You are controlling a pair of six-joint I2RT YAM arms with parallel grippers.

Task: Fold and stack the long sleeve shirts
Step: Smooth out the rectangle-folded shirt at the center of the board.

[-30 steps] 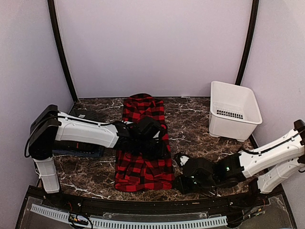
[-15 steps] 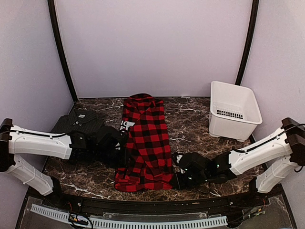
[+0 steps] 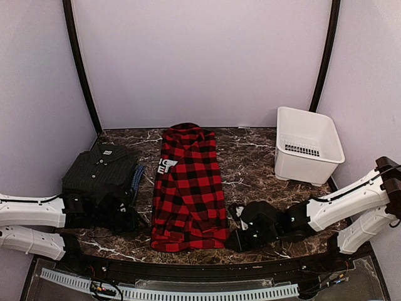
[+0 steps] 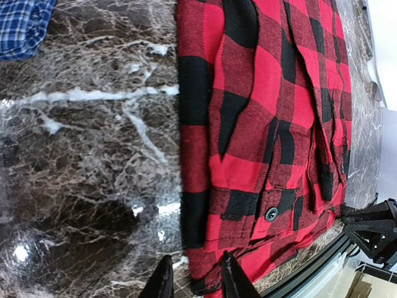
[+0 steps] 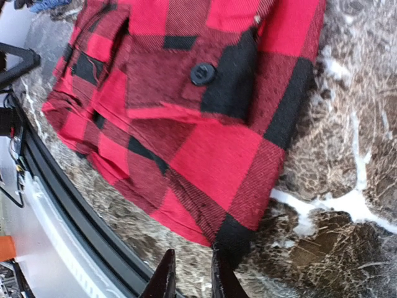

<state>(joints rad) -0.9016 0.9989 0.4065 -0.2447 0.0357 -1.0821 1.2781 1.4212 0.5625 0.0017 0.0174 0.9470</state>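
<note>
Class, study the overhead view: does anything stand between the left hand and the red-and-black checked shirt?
Nothing visible does. Only bare marble table separates the left hand from the near left edge of the checked shirt; the black shirt lies farther back, out of that path.

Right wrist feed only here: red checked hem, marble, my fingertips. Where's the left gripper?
Observer: The left gripper is low over the table, just left of the checked shirt at its near-left corner, jaws apart.
Operator: Other shirts?
Observer: A folded black shirt lies at the left edge, with a blue shirt peeking out at its right side.
Operator: Basket?
Observer: The white basket stands back right, apart from the shirts.
</note>
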